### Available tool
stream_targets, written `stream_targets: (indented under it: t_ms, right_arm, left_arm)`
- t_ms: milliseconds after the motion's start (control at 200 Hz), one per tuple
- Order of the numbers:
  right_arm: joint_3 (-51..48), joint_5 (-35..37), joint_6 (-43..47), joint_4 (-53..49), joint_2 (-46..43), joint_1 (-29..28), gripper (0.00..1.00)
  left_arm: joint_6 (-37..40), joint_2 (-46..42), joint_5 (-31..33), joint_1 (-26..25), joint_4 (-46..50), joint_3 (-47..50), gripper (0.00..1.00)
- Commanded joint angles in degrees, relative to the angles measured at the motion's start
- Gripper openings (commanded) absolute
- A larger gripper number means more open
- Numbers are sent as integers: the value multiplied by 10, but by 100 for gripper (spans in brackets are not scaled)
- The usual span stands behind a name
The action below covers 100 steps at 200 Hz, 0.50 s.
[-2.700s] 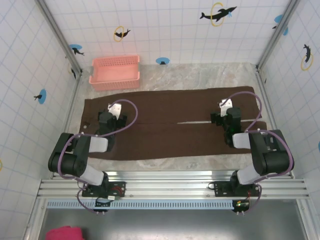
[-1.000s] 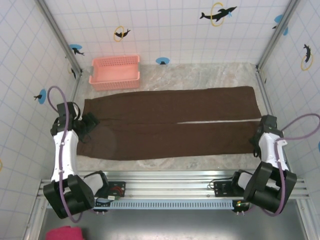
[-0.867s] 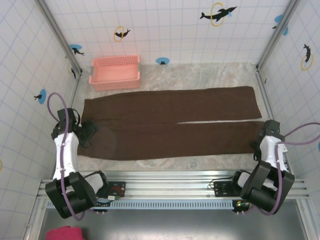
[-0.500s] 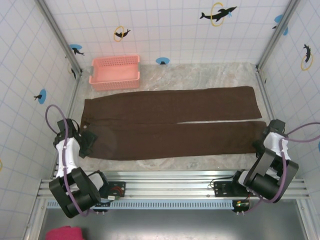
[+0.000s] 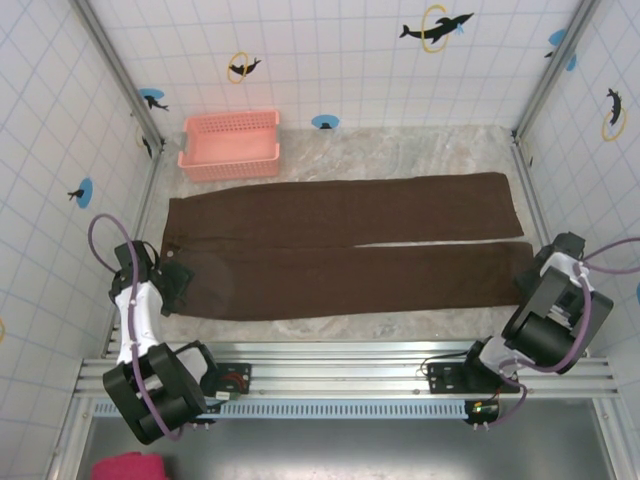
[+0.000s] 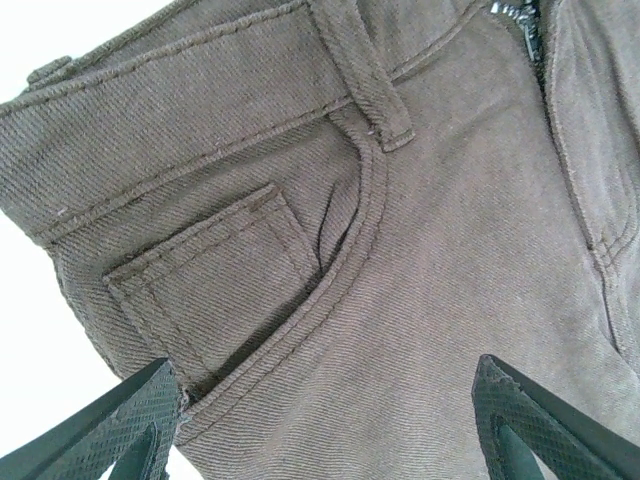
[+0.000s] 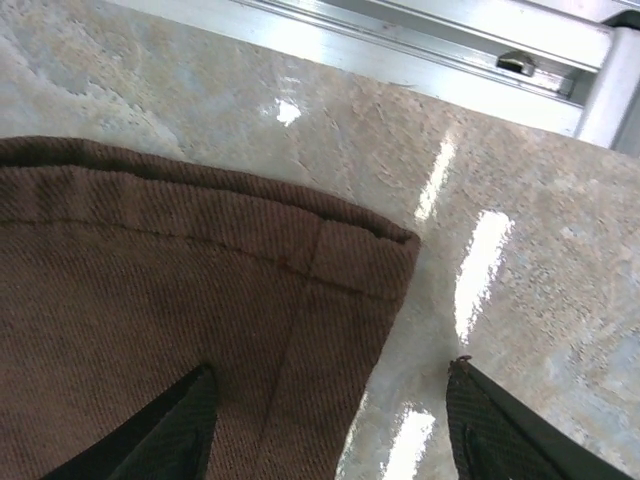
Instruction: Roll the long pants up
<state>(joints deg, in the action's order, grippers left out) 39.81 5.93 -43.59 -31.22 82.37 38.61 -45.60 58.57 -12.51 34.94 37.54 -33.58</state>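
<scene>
what changed: a couple of seconds back both arms were parked over the middle of the long pants (image 5: 340,240); since then they've swung out to opposite ends and dropped low.
left gripper (image 6: 335,430): jaws wide apart, nothing clamped, sitting over the waist end. the front pocket (image 6: 215,290) lies between and just ahead of the fingertips, with the waistband (image 6: 170,100) and a belt loop (image 6: 365,75) further ahead.
right gripper (image 7: 335,420): was wider a second ago and has been narrowing, but it's open and not pinching anything yet. it straddles the corner of the near leg's hem (image 7: 200,220), one finger over cloth and the other over bare worktop (image 7: 500,260).
pants: flat and fully stretched out between the two grippers, both legs side by side, no roll started.
what it means: my guess is the smoothing is done and it's lining up a grab at one end to start rolling. the hem side looks like the starter.
basket (image 5: 228,165): pink, beyond the left gripper past the waistband, apart from the cloth, nothing in it as far as i can see.
pink cloth lump (image 5: 130,467): behind the left arm's base, off the worktop, not in any container.
</scene>
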Motion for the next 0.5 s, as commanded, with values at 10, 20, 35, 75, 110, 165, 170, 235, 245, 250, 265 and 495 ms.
stream_targets:
  t_ms: [10, 20, 35, 75, 110, 165, 170, 235, 245, 250, 265, 495]
  right_arm:
    - [19, -19, 12, 23, 31, 5, 56]
    - [21, -20, 13, 24, 33, 6, 55]
    - [22, -21, 13, 24, 36, 6, 54]
    - [24, -24, 14, 27, 43, 8, 50]
    - [25, -29, 15, 32, 48, 10, 44]
    - [29, -37, 17, 37, 56, 9, 28]
    - [29, -37, 17, 38, 57, 9, 26]
    - [35, -45, 21, 38, 68, 10, 0]
    - [36, -46, 21, 38, 69, 9, 0]
    - [38, -46, 21, 38, 70, 9, 0]
    - [38, -48, 22, 37, 72, 9, 0]
    - [40, -56, 38, 33, 59, 10, 0]
  left_arm:
    - [-17, -8, 11, 5, -16, 15, 78]
    - [-18, -8, 11, 5, -17, 16, 78]
    - [-19, -9, 11, 5, -18, 17, 78]
    - [-22, -9, 12, 6, -20, 20, 78]
    - [-24, -11, 12, 5, -23, 22, 78]
    - [-29, -13, 11, 6, -28, 27, 78]
    - [-29, -13, 10, 7, -28, 27, 78]
    - [-35, -15, 8, 6, -33, 33, 78]
    - [-37, -15, 7, 6, -34, 34, 78]
    - [-37, -15, 8, 7, -34, 34, 78]
    - [-40, -15, 7, 7, -35, 35, 78]
    - [-88, -23, 3, 8, -65, 71, 80]
